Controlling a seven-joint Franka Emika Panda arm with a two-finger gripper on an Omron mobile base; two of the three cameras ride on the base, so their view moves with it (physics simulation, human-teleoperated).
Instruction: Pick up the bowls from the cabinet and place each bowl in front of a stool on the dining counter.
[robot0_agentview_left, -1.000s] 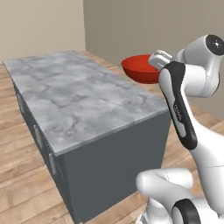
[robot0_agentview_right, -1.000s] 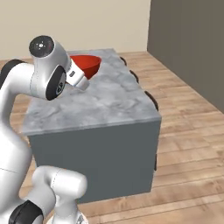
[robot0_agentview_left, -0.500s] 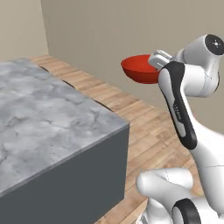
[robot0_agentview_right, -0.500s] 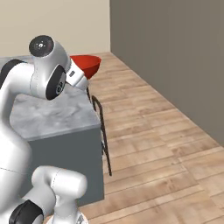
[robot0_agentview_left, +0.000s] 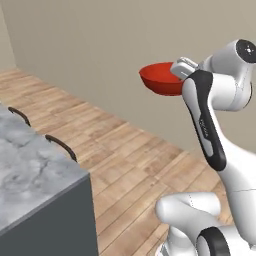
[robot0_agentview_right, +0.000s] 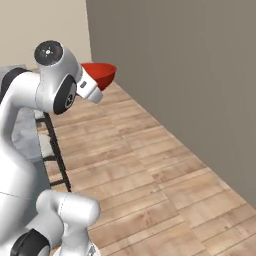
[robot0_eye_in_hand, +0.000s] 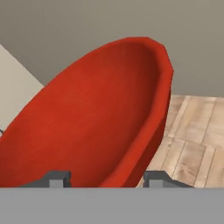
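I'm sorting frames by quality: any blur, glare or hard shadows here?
Left base view: sharp, even light, no glare on the red bowl. Right base view: flat shading, wall uniformly dull. Hand view: bowl close up and soft-edged, grainy, gripper closed on its rim.

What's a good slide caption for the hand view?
The hand grips the rim of the red bowl, with wood floor beyond.

Matte red bowl (robot0_eye_in_hand: 87, 118) tilted, rim between end effector (robot0_eye_in_hand: 107, 179) fingertips, wooden floor (robot0_eye_in_hand: 192, 144) beyond
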